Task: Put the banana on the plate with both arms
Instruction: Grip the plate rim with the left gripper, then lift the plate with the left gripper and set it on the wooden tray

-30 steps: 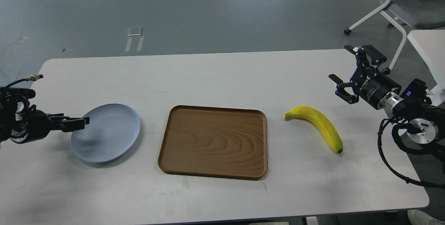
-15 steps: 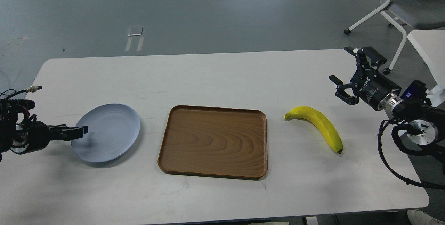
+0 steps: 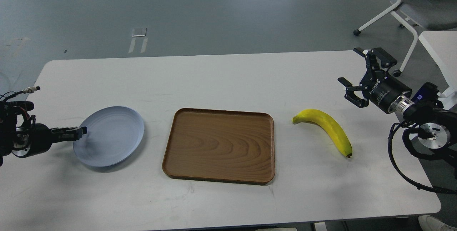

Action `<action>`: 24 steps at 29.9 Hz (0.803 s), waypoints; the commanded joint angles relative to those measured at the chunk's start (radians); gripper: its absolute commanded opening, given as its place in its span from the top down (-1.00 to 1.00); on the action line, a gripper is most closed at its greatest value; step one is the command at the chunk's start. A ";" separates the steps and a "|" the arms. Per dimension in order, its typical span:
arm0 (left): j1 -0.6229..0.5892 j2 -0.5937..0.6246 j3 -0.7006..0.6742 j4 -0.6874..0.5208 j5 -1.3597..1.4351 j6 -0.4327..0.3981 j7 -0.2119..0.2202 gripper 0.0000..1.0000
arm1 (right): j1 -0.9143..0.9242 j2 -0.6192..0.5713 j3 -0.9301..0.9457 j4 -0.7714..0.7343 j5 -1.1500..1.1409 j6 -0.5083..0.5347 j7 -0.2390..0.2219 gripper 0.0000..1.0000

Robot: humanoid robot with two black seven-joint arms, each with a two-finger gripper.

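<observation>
The yellow banana [image 3: 328, 127] lies on the white table to the right of the tray, dark tip toward me. The pale blue-grey plate [image 3: 110, 136] lies on the table at the left and holds nothing. My left gripper [image 3: 79, 132] is low at the plate's left rim, pointing right; its fingers are closed and I cannot tell whether they touch the rim. My right gripper [image 3: 349, 66] is open and empty, held above the table up and to the right of the banana, apart from it.
A rectangular brown wooden tray [image 3: 171, 163] lies mid-table between plate and banana. The table's right edge [image 3: 428, 174] is close to my right arm. A white chair [image 3: 410, 13] and another white table [image 3: 439, 45] stand at the far right.
My left gripper has moved down a little at the plate's left rim and closed. The right arm, banana, plate and tray have not moved.
</observation>
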 commanded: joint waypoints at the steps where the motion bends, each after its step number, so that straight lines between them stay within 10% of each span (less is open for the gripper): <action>1: -0.003 0.002 0.001 -0.001 -0.003 0.000 0.000 1.00 | 0.000 0.001 0.000 0.000 0.001 0.000 0.000 -1.00; 10: -0.051 0.012 -0.002 -0.031 -0.007 -0.043 0.000 1.00 | 0.000 0.001 0.000 0.000 0.001 0.000 0.000 -1.00; 15: -0.228 0.017 -0.001 -0.083 -0.135 -0.243 0.000 1.00 | 0.002 0.000 0.000 0.000 0.001 0.000 0.000 -1.00; 24: -0.397 -0.034 0.008 -0.241 -0.124 -0.243 0.000 1.00 | 0.002 0.000 0.000 -0.003 0.001 0.000 0.000 -1.00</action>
